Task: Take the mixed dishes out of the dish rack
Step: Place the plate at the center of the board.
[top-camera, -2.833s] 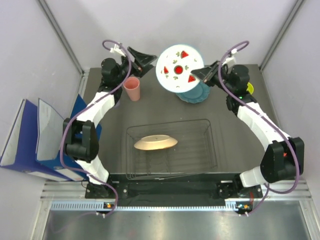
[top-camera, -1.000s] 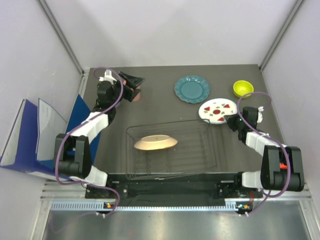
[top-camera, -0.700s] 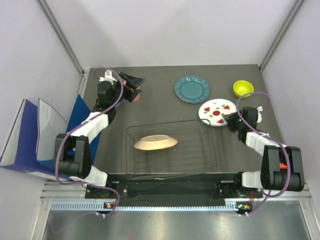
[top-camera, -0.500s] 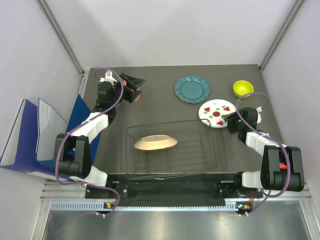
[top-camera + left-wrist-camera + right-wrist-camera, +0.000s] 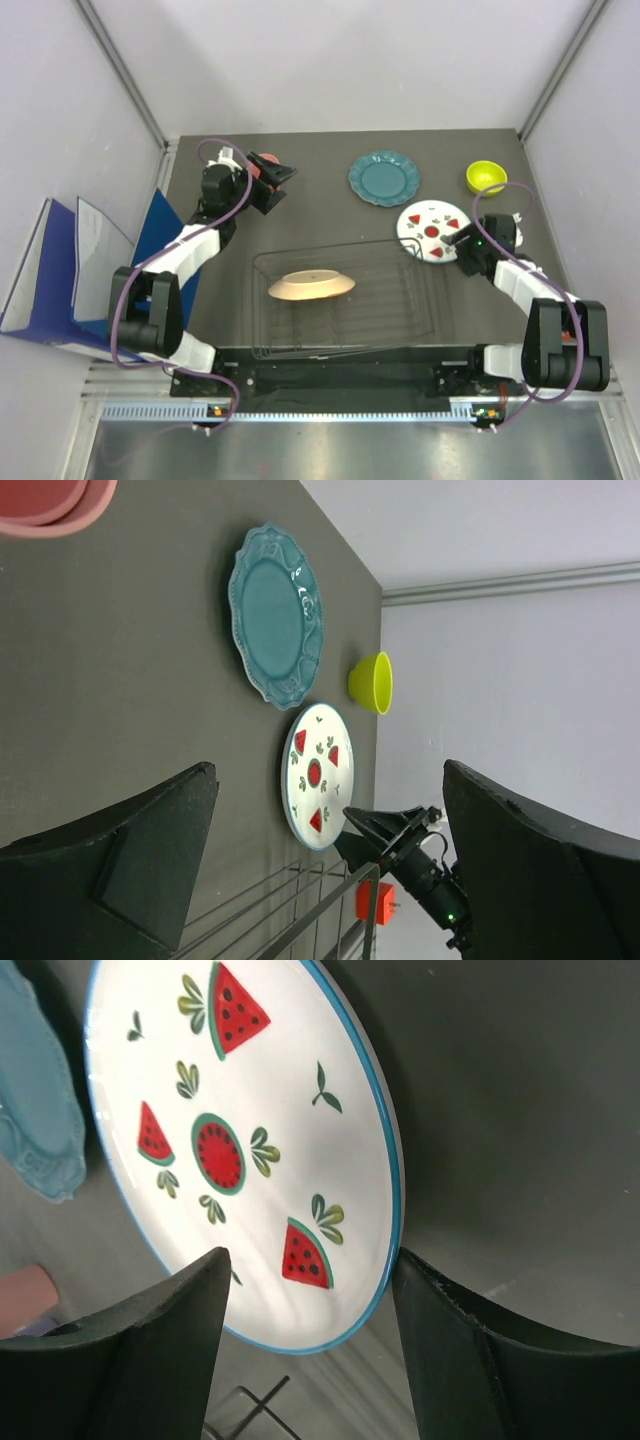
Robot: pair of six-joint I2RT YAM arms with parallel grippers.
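**Q:** Which items are hidden or cut off?

**A:** The pink cup (image 5: 45, 498) is cropped by the frame corner in the left wrist view. From above, the left gripper (image 5: 328, 775) covers most of it, beyond the far left corner of the dish rack (image 5: 345, 298). In the right wrist view the near rim of the white plate (image 5: 240, 1150) runs behind the fingers (image 5: 150, 1350).

**Q:** Gripper condition?

**A:** Left gripper: fingers spread wide, nothing held. Right gripper (image 5: 310, 1255): fingers partly open at the white plate's near rim, nothing clamped. Whether they touch it cannot be told.

**Q:** Changes from 2.8 s ago?

**A:** The right gripper then held the white plate raised over the teal plate (image 5: 384, 178). It now lies flat on the table (image 5: 320, 215), just beyond the rack's far right corner. The left gripper has dropped over the cup. The peach plate (image 5: 311, 285) remains inside the rack.
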